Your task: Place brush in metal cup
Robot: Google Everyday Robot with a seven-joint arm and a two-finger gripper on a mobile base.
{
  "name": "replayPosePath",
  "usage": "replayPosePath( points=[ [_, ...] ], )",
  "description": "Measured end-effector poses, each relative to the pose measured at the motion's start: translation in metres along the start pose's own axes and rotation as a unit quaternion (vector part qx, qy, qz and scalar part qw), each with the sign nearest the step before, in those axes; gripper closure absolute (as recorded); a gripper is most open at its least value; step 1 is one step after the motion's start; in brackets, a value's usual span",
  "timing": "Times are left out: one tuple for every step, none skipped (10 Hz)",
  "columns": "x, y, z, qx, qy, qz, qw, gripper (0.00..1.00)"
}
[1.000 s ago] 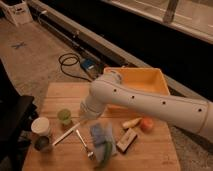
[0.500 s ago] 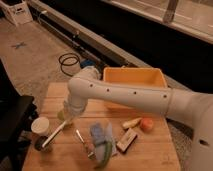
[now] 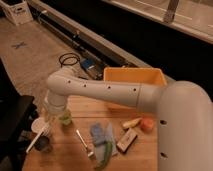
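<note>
The gripper [image 3: 49,119] hung over the table's [image 3: 65,152] 9 o'clock side, between the white cup [image 3: 38,126] and the green cup [image 3: 65,118], holding the brush by its upper end, while the brush [image 3: 37,140] slanted toward 7 o'clock, touching or crossing the metal cup [image 3: 44,146].

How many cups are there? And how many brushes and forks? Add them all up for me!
Cups: 3 (white cup, green cup, metal cup)
Brushes: 1 (brush, its upper end at the gripper, which is just left of the green cup)
Forks: 1 (fork)
Total: 5
</note>
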Motion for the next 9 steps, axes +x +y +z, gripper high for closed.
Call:
replayPosePath(
  points=[
    [0.001, 0.001, -0.001, 0.000, 0.000, 0.001, 1.0000, 1.00],
    [0.000, 0.000, 0.000, 0.000, 0.000, 0.000, 1.0000, 1.00],
    [0.000, 0.000, 0.000, 0.000, 0.000, 0.000, 1.0000, 1.00],
    [0.000, 0.000, 0.000, 0.000, 0.000, 0.000, 1.0000, 1.00],
    [-0.001, 0.000, 0.001, -0.004, 0.004, -0.005, 1.0000, 1.00],
    [-0.002, -0.003, 0.009, -0.008, 0.005, -0.012, 0.9999, 1.00],
    [-0.003, -0.010, 0.021, -0.010, 0.005, -0.018, 0.9998, 1.00],
    [-0.004, -0.016, 0.035, -0.012, 0.003, -0.021, 0.9997, 1.00],
    [-0.005, -0.020, 0.045, -0.013, 0.000, -0.022, 0.9997, 1.00]
  ],
)
